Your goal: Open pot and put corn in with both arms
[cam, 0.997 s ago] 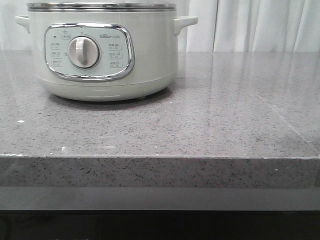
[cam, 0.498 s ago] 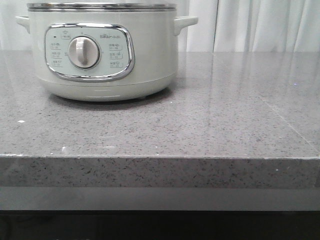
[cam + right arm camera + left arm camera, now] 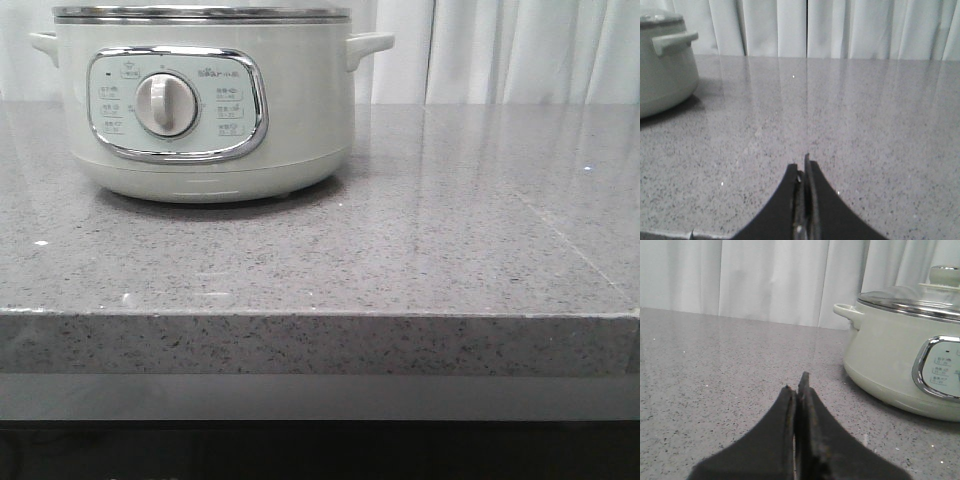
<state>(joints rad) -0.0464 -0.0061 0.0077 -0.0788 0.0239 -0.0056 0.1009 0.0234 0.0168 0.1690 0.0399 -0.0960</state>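
Observation:
The pale cream-green pot stands at the back left of the grey stone counter, its dial facing me and its steel rim at the frame top. In the left wrist view the pot wears a glass lid with a knob. My left gripper is shut and empty, low over the counter, apart from the pot. My right gripper is shut and empty over the counter; the pot's side handle shows far off. Neither gripper shows in the front view. The corn is out of view.
The grey speckled counter stretches to the right of the pot, with its front edge near me. White curtains hang behind it.

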